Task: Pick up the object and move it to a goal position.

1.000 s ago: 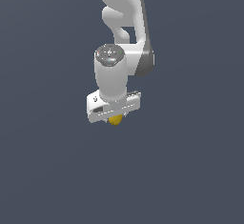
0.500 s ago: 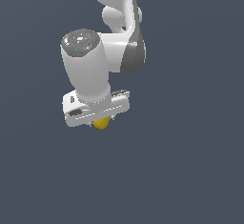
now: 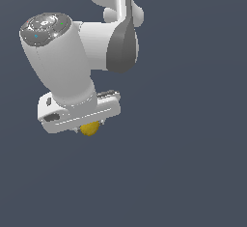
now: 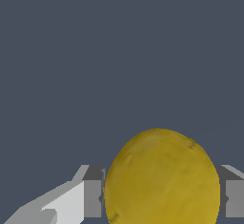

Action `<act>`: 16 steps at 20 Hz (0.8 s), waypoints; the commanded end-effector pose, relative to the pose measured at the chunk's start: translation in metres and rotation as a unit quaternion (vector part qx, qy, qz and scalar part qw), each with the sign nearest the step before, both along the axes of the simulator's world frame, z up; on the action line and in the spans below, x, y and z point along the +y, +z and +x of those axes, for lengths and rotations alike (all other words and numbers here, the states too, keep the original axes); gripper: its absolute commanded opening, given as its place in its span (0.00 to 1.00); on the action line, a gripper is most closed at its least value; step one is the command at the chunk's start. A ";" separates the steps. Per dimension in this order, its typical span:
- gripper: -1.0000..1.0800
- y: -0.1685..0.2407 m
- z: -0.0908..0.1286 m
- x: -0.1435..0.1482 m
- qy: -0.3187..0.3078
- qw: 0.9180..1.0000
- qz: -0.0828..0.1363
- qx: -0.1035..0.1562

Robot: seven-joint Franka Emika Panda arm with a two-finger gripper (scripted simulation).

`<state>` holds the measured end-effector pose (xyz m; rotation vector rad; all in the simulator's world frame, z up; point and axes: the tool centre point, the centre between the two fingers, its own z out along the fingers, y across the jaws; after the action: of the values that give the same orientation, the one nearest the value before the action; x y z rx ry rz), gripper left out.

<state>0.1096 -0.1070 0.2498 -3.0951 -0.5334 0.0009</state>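
1. Object (image 3: 89, 129): small yellow-orange smooth lump, sitting directly under the white gripper (image 3: 90, 130) body, mostly hidden by it in the exterior view.
2. Wrist view: object (image 4: 162, 178) fills the gap between the two grey fingers (image 4: 92, 198), both touching its sides; fingers clamped on the object.
3. Surroundings of gripper: plain dark grey-blue only.

Object (image 3: 89, 129): small yellow-orange lump, smooth, roundish, slightly egg-shaped in the wrist view (image 4: 162, 180), faint mottling on the skin. Exterior view: sits at roughly 7 o'clock from frame centre, only its lower half visible, upper part hidden. Wrist view: a grey finger (image 4: 93, 197) flanks it on each side, touching or nearly so.
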 end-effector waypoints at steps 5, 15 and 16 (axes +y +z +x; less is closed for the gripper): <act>0.00 0.018 0.016 -0.016 0.000 1.000 0.000 0.000; 0.00 0.031 0.030 -0.028 0.000 1.000 0.000 0.000; 0.00 0.032 0.030 -0.028 0.000 1.000 0.000 0.000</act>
<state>0.1383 -0.1345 0.2794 -3.0955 -0.5332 0.0017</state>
